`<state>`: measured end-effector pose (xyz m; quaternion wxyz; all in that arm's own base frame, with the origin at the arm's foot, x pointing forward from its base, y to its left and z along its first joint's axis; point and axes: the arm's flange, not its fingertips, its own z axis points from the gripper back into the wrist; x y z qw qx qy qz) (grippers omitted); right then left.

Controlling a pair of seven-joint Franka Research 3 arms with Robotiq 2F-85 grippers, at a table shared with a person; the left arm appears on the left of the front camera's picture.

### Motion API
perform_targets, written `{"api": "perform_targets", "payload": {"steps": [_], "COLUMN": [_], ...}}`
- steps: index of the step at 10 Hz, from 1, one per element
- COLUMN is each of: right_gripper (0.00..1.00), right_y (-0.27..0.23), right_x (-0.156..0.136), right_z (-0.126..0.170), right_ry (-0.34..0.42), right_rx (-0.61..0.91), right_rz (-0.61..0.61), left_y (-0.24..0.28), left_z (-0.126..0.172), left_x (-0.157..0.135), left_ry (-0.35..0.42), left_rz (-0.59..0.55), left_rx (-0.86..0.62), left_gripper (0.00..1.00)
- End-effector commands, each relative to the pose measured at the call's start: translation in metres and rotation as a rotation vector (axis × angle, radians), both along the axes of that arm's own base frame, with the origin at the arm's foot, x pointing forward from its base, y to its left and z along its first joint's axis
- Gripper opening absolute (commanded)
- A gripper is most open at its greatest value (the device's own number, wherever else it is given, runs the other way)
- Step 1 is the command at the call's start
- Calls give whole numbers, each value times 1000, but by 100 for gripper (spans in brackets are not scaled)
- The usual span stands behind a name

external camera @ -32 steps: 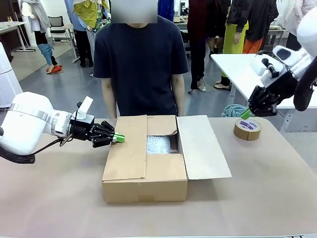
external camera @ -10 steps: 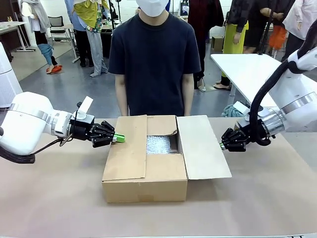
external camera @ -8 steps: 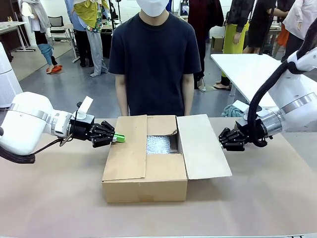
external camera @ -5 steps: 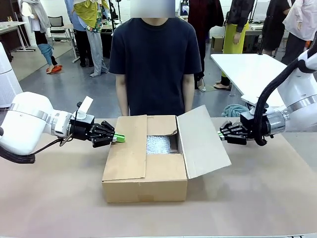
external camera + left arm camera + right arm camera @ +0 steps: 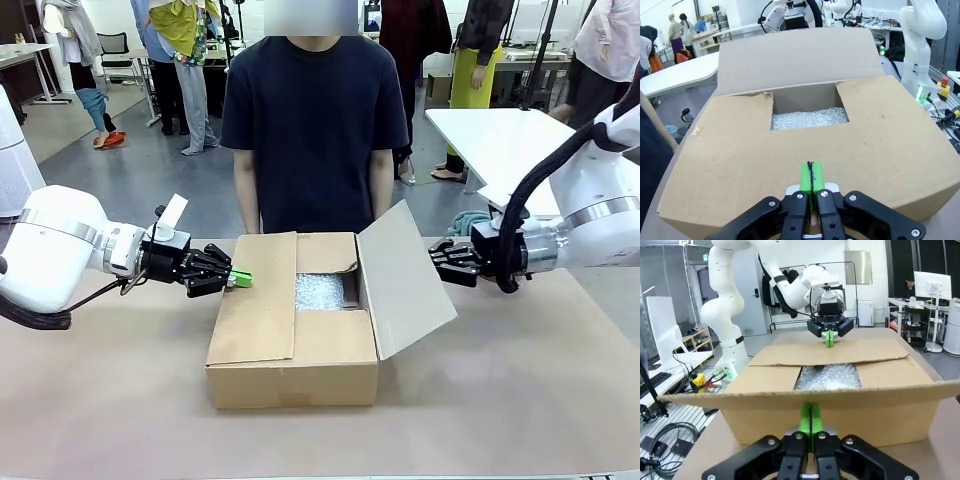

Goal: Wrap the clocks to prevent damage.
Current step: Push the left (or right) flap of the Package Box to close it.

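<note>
The brown tabletop [image 5: 120, 400] carries one cardboard box [image 5: 292, 372] at its middle, with the plain front wall facing the robot's side. The near flap [image 5: 335, 340] lies flat over the top. The left flap [image 5: 258, 295] is also folded down flat and covers the box's left half. Between these flaps a rectangular gap stays open, and bubble wrap [image 5: 319, 291] shows inside it, low in the box. Whether clocks lie under or in the wrap cannot be told.

The right flap [image 5: 405, 285] stands tilted, part-way up from the side, with its free edge raised. The right tool [image 5: 434, 262] comes in level from the right. Its green pads are pressed together with nothing between them, and their tips touch the outer face of that raised flap. The left tool [image 5: 240, 279] reaches in level from the left. Its pads are likewise closed tight and hold nothing, and their tips rest at the outer edge of the flat left flap.

Behind the box a person [image 5: 310, 120] in a dark T-shirt stands at the far edge of the tabletop, arms hanging down.
</note>
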<state>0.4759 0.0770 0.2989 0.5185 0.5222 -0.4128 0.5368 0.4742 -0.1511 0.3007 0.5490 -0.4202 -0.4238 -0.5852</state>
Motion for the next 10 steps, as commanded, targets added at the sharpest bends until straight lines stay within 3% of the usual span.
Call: {"api": "perform_targets", "payload": {"steps": [1, 10], "right_gripper": [1, 1], "right_y": [24, 85], "right_x": [5, 13], "right_z": [-6, -19], "right_ry": [-9, -7], "right_rx": [5, -47], "right_rz": [-27, -13], "left_y": [-1, -1], "left_z": [-3, -3], "left_x": [-1, -1], "left_ry": [0, 0], "left_rz": [0, 0], "left_rx": [5, 5], "left_gripper": [0, 0]}}
